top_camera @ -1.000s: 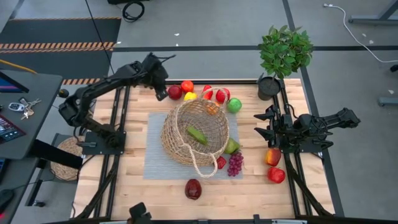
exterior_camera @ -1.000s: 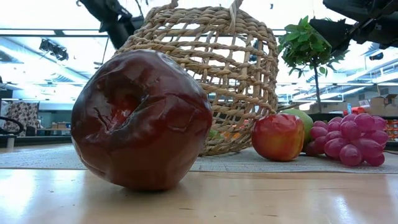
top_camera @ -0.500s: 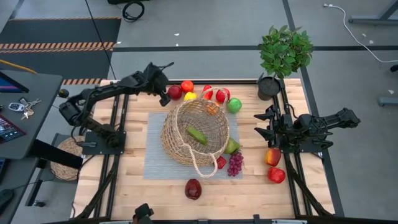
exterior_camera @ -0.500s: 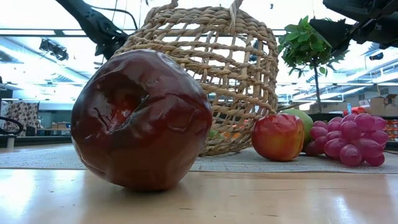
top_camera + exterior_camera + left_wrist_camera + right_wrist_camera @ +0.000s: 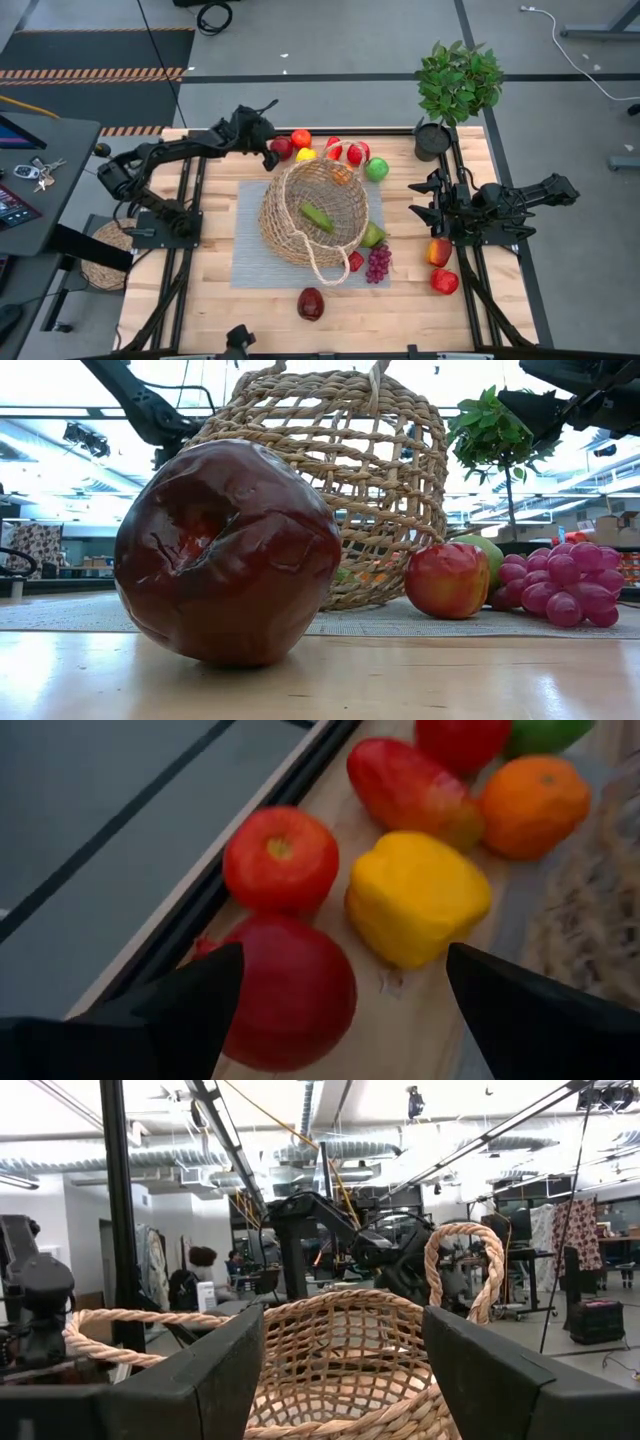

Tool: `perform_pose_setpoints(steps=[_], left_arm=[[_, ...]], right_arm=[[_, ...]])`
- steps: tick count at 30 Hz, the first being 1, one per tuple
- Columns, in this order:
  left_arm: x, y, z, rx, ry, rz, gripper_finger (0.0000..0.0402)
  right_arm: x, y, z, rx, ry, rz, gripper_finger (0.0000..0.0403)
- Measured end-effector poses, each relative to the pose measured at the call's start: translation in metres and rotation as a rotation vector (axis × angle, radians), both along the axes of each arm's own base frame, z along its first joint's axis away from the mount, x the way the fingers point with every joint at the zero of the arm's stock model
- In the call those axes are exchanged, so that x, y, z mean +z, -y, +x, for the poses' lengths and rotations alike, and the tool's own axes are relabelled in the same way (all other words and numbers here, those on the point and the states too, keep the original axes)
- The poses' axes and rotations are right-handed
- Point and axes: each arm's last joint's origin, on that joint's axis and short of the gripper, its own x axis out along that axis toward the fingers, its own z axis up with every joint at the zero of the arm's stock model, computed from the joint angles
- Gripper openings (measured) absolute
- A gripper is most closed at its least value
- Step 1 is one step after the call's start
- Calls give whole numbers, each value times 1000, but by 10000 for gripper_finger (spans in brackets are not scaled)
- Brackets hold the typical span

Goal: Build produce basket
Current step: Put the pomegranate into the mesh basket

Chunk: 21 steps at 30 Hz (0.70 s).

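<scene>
The wicker basket [image 5: 315, 212] stands upright on a grey mat [image 5: 250, 250], its handle loop [image 5: 328, 268] toward the near edge and a green pepper [image 5: 317, 216] inside. A row of produce lies along the far edge: a dark red fruit [image 5: 282, 148], a red one [image 5: 301, 138], a yellow one [image 5: 306, 155], red pieces [image 5: 345, 151] and a green apple [image 5: 376, 169]. My left gripper [image 5: 268, 152] is open and close to the dark red fruit [image 5: 290, 990], which is not yet between its fingers [image 5: 345, 955]. My right gripper [image 5: 418, 200] is open and empty, raised to the right of the basket [image 5: 343, 1315]. My left gripper comes slanting down from the table's left, its fingers close to the dark red fruit. One finger [image 5: 190, 1010] overlaps the fruit's side in my view; I cannot tell whether it touches. The fruit rests on the table.
Purple grapes [image 5: 378, 263], a green pear [image 5: 372, 236] and a small red piece [image 5: 355, 261] lie by the basket's near right. A big dark red apple [image 5: 311, 303] lies near the front edge, two apples [image 5: 441, 266] at the right. A potted plant [image 5: 457, 85] stands far right.
My left gripper has come down and a little toward the table's right, closing in on the dark red fruit at the far edge. The produce, the basket and my right arm have stayed in place.
</scene>
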Motion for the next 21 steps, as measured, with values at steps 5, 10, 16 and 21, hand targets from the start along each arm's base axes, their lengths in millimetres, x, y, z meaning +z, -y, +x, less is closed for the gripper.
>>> perform_pose_setpoints(steps=[5, 10, 16, 21], left_arm=[[-23, -7, 6, -1, -42, -32, 357], [-33, -13, 10, -2, -94, 27, 357], [-35, -14, 11, -12, -78, 30, 357], [-36, -13, 10, -29, -106, 34, 357]], right_arm=[[0, 0, 0, 0, 0, 0, 275], [0, 0, 0, 0, 0, 0, 275], [0, 0, 0, 0, 0, 0, 275], [0, 0, 0, 0, 0, 0, 275]])
